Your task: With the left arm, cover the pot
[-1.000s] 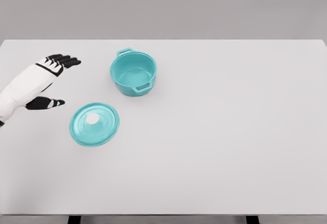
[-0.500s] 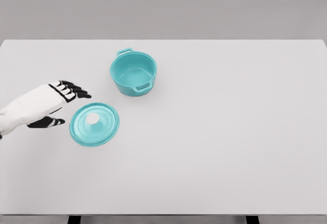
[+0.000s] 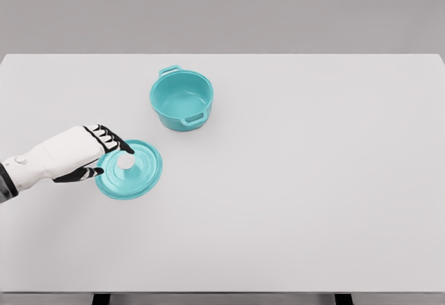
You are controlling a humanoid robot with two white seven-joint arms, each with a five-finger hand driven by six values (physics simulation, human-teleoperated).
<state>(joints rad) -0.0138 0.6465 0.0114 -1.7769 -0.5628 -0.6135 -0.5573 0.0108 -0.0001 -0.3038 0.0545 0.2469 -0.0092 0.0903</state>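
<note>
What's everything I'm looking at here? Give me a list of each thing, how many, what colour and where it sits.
pot: one, teal, open and empty, standing on the table behind the middle, left of centre, with a handle on each side.
lid: one, teal with a white knob in its middle, lying flat on the table in front of the pot and to its left, apart from it.
table: one, white, filling most of the view, with a grey wall behind it.
left hand: one, white with black fingers, reaching in from the left edge; its fingers are spread over the lid's left part near the knob, not yet closed on it.
right hand: not in view.
</note>
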